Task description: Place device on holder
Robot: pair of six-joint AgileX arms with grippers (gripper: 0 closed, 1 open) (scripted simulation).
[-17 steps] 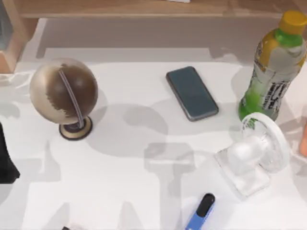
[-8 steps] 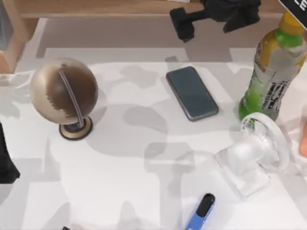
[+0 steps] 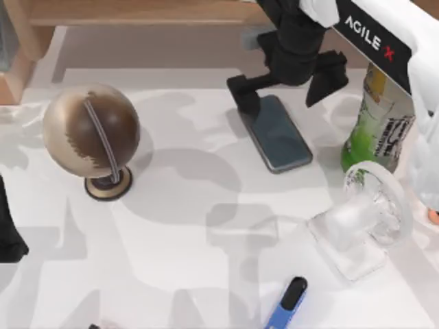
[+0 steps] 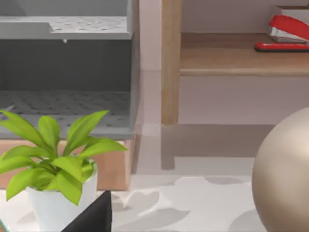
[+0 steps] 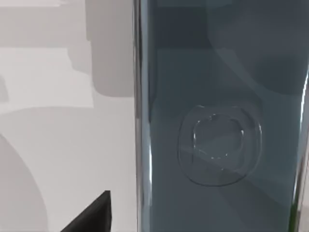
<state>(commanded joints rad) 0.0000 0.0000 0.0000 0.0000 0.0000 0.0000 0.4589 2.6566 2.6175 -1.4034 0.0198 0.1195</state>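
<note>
The device (image 3: 280, 140), a flat dark grey-blue phone, lies screen up on the white table at the back, right of centre. My right gripper (image 3: 285, 89) hangs over its far end, open, with one black finger (image 3: 243, 94) left of the phone and the other (image 3: 326, 77) to its right. In the right wrist view the device (image 5: 217, 125) lies close below, beside a dark fingertip (image 5: 91, 216). The holder (image 3: 358, 229), a translucent white stand, sits at the right, nearer the front. My left arm (image 3: 8, 229) is parked at the left edge.
A brown globe (image 3: 91, 130) stands at the left, a green bottle with a yellow cap (image 3: 384, 123) right of the phone, and a blue-and-black stick (image 3: 288, 303) at the front. The left wrist view shows a potted plant (image 4: 53, 169), a wooden shelf post (image 4: 170, 63) and a red stapler (image 4: 287, 34).
My right arm has come in from the back right and dropped over the phone's far end, fingers spread. The phone, holder and left arm have not moved.
</note>
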